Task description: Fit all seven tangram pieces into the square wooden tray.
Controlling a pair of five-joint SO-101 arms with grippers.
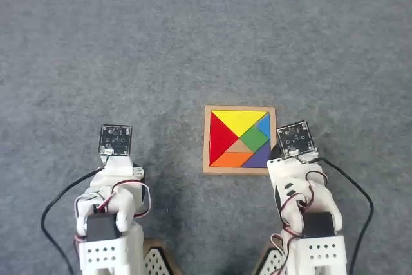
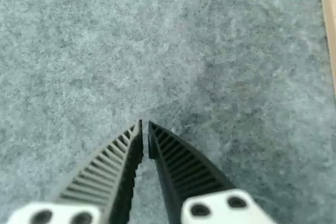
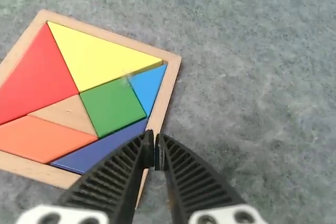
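Tray (image 1: 207, 140): square, wooden, flat on the grey felt (image 1: 129, 62).
Pieces in tray: all seven lie flush inside: yellow triangle (image 3: 100, 51), red triangle (image 3: 37, 77), green square (image 3: 111, 106), light blue triangle (image 3: 148, 85), tan triangle (image 3: 65, 114), orange parallelogram (image 3: 42, 137), dark blue triangle (image 3: 100, 150).
Right gripper (image 3: 155, 139): tips pinched together with nothing between them, over the tray's rim beside the dark blue triangle's corner.
Left gripper (image 2: 145, 125): tips all but touching, gripping nothing, over bare felt well apart from the tray, off its red-triangle side.
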